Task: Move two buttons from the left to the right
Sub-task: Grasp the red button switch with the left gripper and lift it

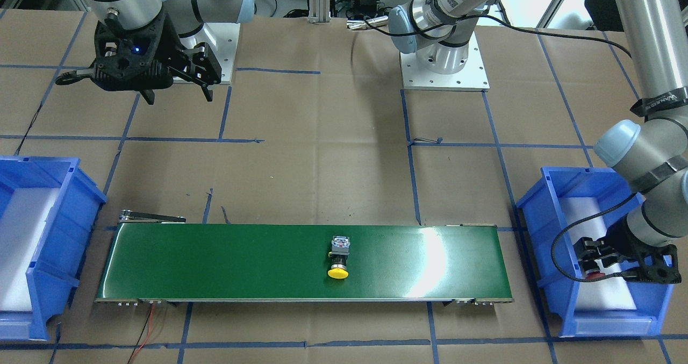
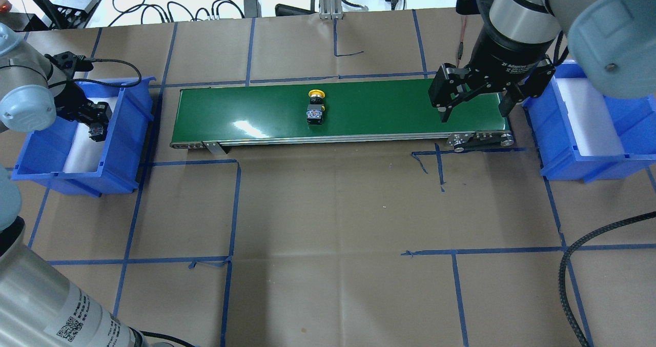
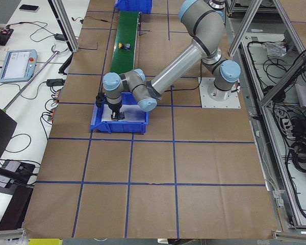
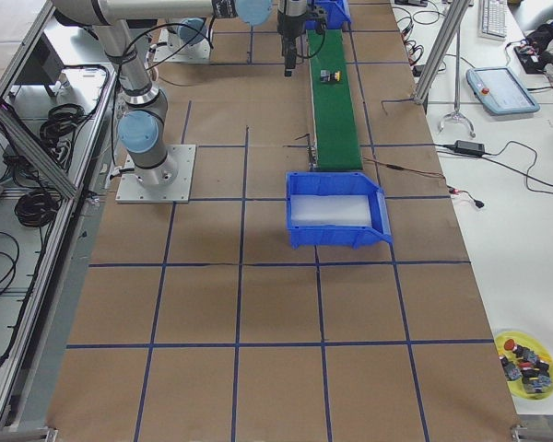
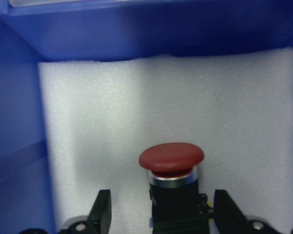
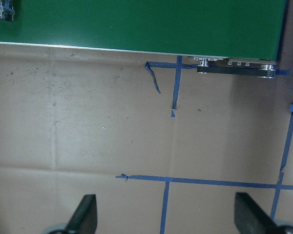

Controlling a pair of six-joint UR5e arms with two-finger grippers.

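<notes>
Left wrist-mounted: red button (image 5: 171, 161) between jaws

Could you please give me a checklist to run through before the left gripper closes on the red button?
1. Red button sits between the left fingers: ok.
2. Left fingers open, with a gap on each side of the button's body: ok.
3. Left fingers are inside the left bin, over its white foam: ok.
4. Yellow button lies on the green belt, about mid-length and away from both ends: ok.
5. Right fingers wide open and holding nothing: ok.
6. Right fingers over the belt: not ok, they hang over the brown paper beside its end.
</notes>
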